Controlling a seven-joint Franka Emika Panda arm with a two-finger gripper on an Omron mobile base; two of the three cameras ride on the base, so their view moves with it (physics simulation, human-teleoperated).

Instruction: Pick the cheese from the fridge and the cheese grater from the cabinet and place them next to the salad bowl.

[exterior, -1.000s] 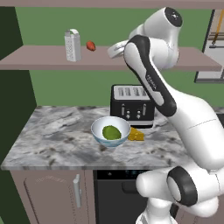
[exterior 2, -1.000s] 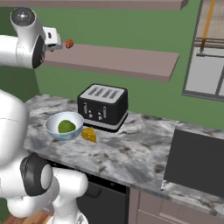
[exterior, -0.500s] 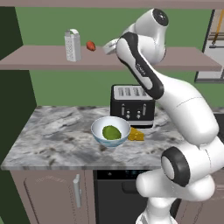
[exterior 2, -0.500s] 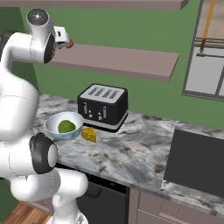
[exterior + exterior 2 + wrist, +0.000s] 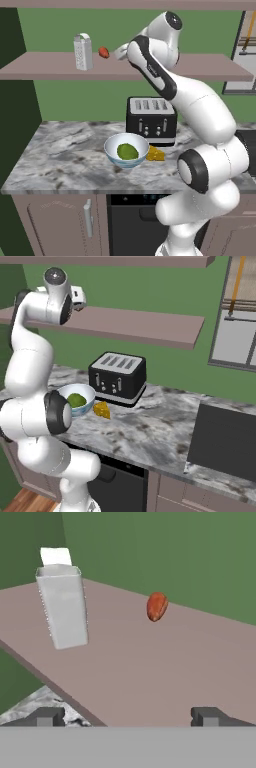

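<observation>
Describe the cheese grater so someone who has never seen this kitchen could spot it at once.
Look at the long pinkish-brown shelf on the green wall above the counter. Toward its left end stands the cheese grater, an upright silver-grey tapered box with a loop handle on top. Its only close neighbour is a small red-orange fruit, round and much lower.

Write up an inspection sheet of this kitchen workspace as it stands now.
Surface: grey marble counter.
Job's things: cheese grater upright on the cabinet shelf; cheese on the counter beside the salad bowl, in front of the toaster.
Clutter: small red-orange fruit on the shelf, apart from the grater.
Grippers: gripper open, empty, at shelf height facing the grater and fruit.
Cables: nothing seen.
Surroundings: green wall, cupboards below the counter, a window to the right.
</observation>
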